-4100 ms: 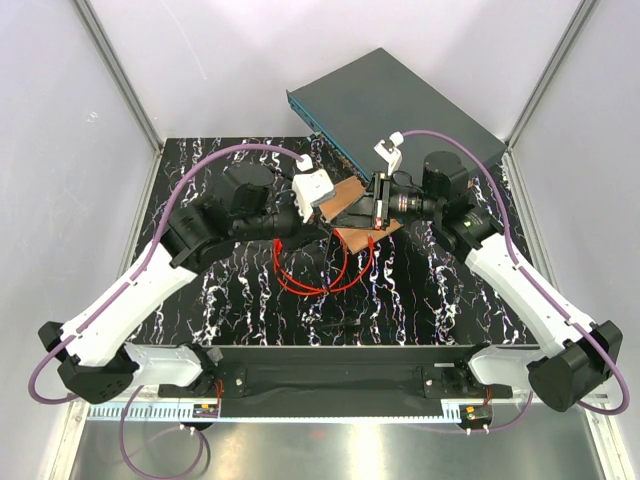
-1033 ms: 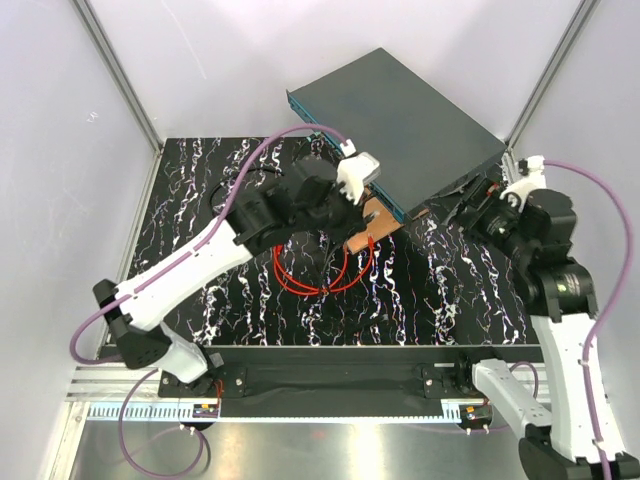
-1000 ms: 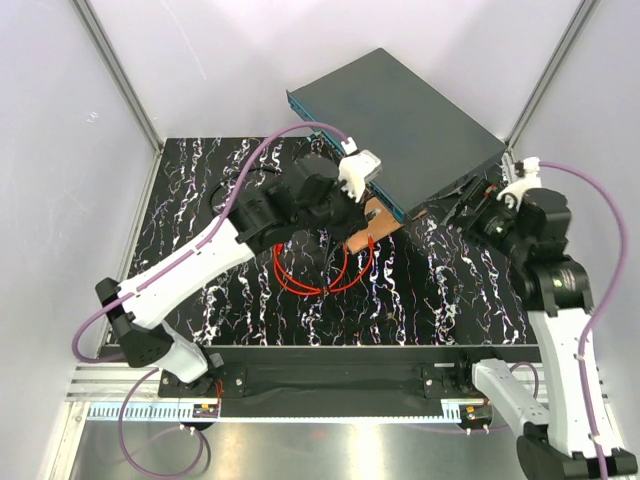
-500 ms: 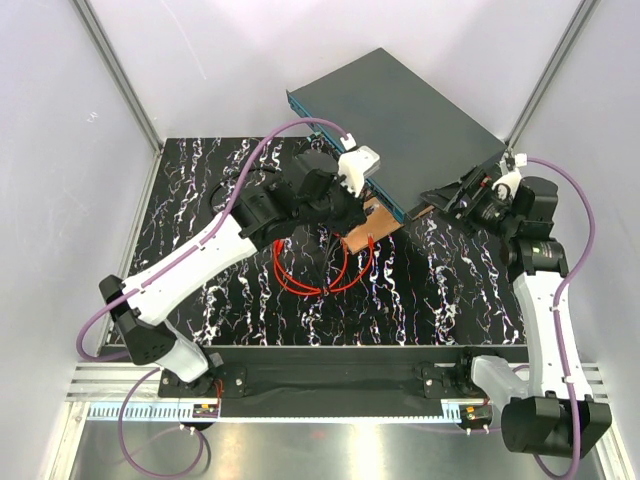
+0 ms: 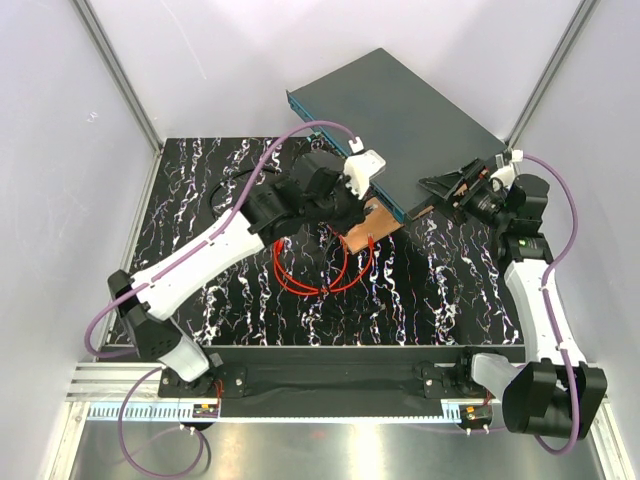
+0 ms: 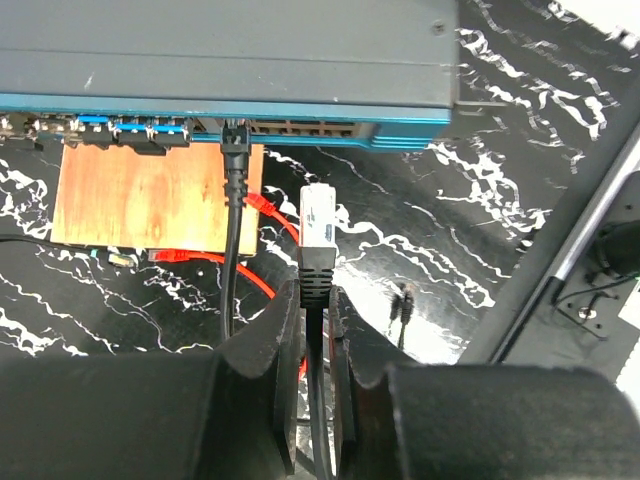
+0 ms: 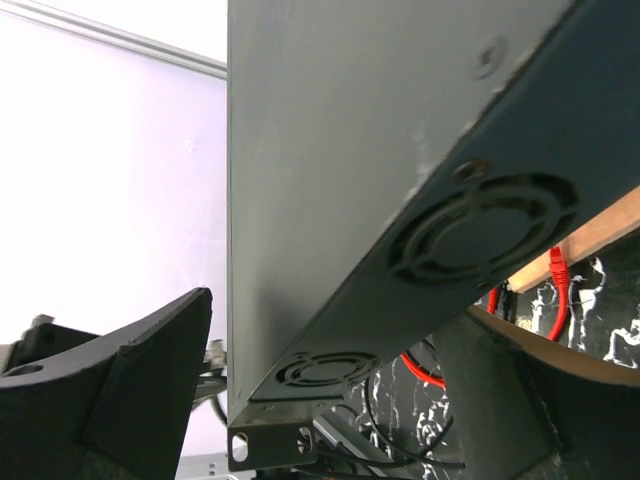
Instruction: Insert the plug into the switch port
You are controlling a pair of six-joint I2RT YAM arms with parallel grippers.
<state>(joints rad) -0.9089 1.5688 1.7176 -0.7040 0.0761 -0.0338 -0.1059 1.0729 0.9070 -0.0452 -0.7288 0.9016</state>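
The switch (image 5: 400, 110) is the biggest thing here, a flat dark-grey box lying askew at the back of the black marbled table (image 5: 430, 290), its teal front toward the left arm. From above, that front edge overhangs a brown wooden board (image 5: 365, 225), and a red cable (image 5: 300, 285) loops on the table below it.

The overhead view hides all but the tip of the plug under the left wrist, and only the left wrist camera shows the rest. There the left gripper (image 6: 312, 295) is pinched nearly closed on the black boot of the plug (image 6: 318, 215). The cord behind it shows between the fingers. The plug's long axis runs straight out from the fingers, with the pale tip pointing at the teal face and roughly square to it. The tip stops short, with bare table between it and the face. The switch port (image 6: 315, 127) ahead of it is one of a row alike, and I can't tell which one. Just beside it, a black cable (image 6: 232, 230) is already seated in the row. A red connector (image 6: 262, 204) lies at the board's corner.

The right wrist camera alone shows the switch's end wall with its round vents. The right gripper (image 5: 440, 190) stands wide open at that end, one finger on either side, gripping nothing.
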